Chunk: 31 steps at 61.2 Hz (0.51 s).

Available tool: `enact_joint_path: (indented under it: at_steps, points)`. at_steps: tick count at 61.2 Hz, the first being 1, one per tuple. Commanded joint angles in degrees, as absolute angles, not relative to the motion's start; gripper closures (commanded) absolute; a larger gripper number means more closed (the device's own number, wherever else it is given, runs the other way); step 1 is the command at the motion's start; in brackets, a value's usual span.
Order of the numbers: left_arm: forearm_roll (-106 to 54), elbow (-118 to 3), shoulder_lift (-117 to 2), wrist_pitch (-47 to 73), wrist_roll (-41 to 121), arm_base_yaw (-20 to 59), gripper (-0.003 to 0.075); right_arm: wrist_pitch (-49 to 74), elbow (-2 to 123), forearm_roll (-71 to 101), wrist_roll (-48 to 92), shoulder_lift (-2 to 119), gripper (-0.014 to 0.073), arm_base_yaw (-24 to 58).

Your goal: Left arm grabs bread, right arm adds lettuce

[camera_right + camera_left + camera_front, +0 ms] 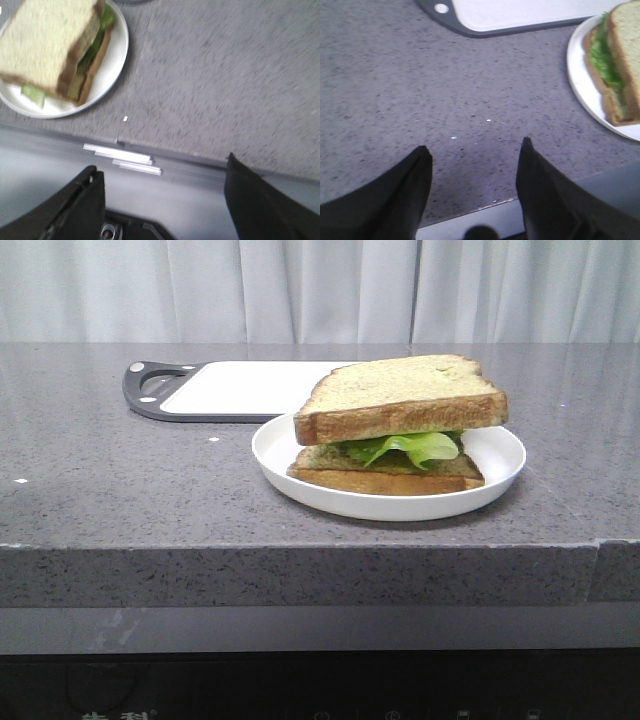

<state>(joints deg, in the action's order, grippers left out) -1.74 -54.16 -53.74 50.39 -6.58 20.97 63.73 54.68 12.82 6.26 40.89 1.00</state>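
I read the assembly as finished: the bread (405,398) lies on top of the lettuce (410,447), which lies on a thinner lower slice (385,472), all on the white plate (500,455). A cutting board (240,388) sits just behind the plate on the grey counter (120,490).

Risk 1: the top slice overhangs and looks tilted in the front view. Any contact from a returning arm could slide it off the leaf.
Risk 2: the plate stands near the counter's front edge, so a sideways push could shift it toward that edge.

The left gripper (475,150) has its jaws spread apart with nothing between them. It hovers over bare counter, and the plate lies well apart from it, off to one side. The right gripper (162,172) is likewise spread and empty, positioned over the counter's front edge. The right wrist view is blurred, so I judge only roughly that the sandwich sits clear of its jaws.
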Motion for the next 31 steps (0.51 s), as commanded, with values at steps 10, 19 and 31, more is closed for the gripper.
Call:
enact_joint_path:
  at_steps: [10,19,31]
  points:
    - [5.06,-49.28,-43.33,42.41,-12.11,20.98,0.0357,56.14,53.52,10.37,5.23,36.97,0.0104,0.61]
    - [5.06,-48.33,-41.58,42.2,-12.11,20.98,0.051,56.59,52.85,10.44,5.23,36.97,0.0325,0.61]
    - [5.06,-48.33,-41.81,41.04,-12.11,20.98,0.074,56.54,52.85,10.44,5.23,36.97,0.0603,0.61]
